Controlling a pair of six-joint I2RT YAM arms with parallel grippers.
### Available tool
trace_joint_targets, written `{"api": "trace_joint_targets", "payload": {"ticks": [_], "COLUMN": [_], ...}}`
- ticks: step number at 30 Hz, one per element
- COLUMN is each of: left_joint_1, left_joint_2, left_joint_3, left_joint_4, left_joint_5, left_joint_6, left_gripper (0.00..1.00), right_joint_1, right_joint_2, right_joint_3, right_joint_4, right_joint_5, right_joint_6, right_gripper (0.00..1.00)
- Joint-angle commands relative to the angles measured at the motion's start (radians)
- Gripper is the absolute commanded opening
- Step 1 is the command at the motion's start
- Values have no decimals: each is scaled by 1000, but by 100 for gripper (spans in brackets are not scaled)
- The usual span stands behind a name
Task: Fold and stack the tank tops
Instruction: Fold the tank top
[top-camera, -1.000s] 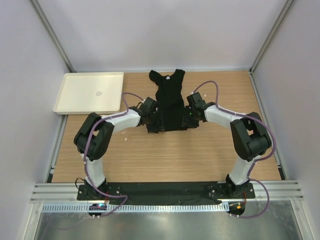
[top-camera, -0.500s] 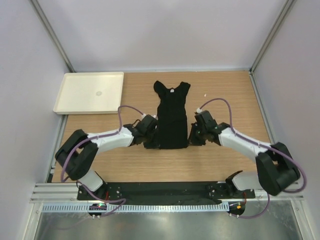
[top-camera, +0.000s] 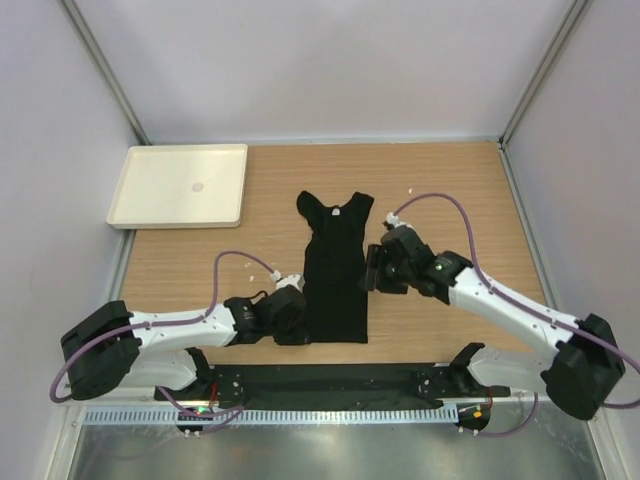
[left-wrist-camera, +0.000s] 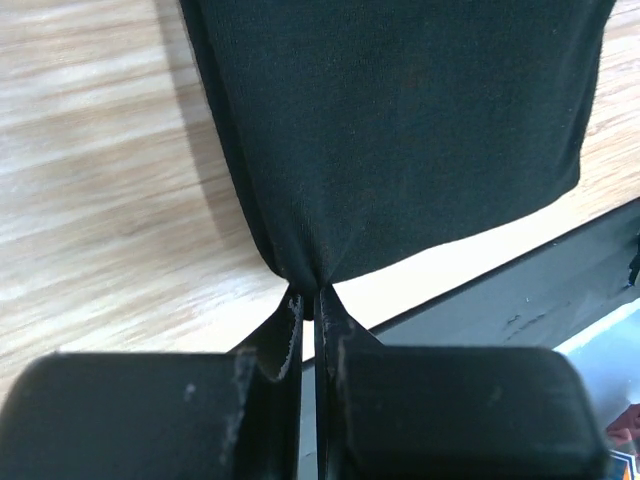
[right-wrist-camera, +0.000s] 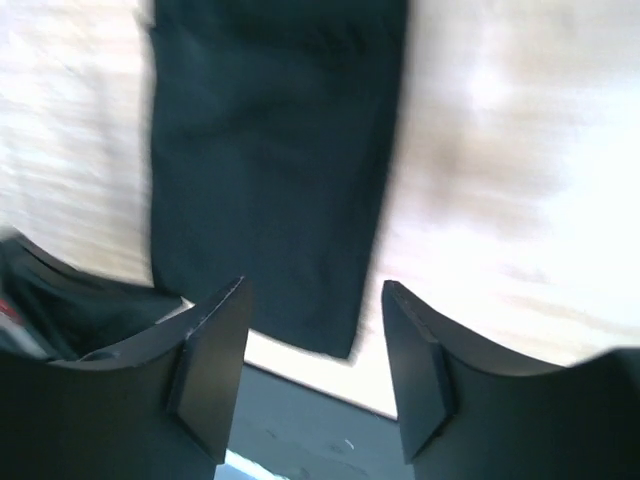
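Left end effector (left-wrist-camera: 310, 300) pinches the hem of the single black tank top (top-camera: 335, 265) on the tabletop (top-camera: 450, 190), while the right end effector (right-wrist-camera: 315, 300) is spread, holding nothing.

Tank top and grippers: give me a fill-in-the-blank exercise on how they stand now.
1. The left gripper is ____ on the near hem of the tank top.
2. The right gripper is ____, holding nothing.
3. The tray lies at the far ____ corner of the table.
Missing words: shut; open; left.
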Motion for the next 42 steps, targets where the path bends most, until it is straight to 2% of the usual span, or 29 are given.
{"api": "trace_joint_targets", "payload": {"ticks": [1, 7, 15, 24, 29, 33, 36, 42], "left_joint_1": [-20, -38, -49, -70, -76, -83, -93, -133], "left_joint_2": [-41, -107, -126, -141, -147, -164, -175, -205], "left_joint_3": [-35, -93, -125, -160, -162, -165, -173, -200], "left_joint_4": [33, 32, 36, 64, 66, 66, 67, 66], "left_joint_5": [-46, -44, -44, -43, -40, -32, -35, -58], "left_joint_6": [-51, -79, -98, -118, -120, -125, -140, -175], "left_gripper": [0, 4, 4, 3, 2, 1, 1, 0], "right_joint_1": [2, 1, 2, -1, -24, -39, -64, -131], "right_joint_2": [141, 345, 694, 1051, 1224, 1299, 1336, 1336], "right_joint_3": [168, 309, 668, 1044, 1201, 1271, 1322, 1285], "right_joint_4": [17, 101, 111, 142, 129, 78, 47, 121], "right_joint_5": [77, 96, 16, -122, -115, -61, -35, -88], "right_joint_6": [-71, -126, -200, -162, -116, -108, -67, 41], "right_gripper": [57, 56, 55, 50, 50, 55, 55, 52]}}
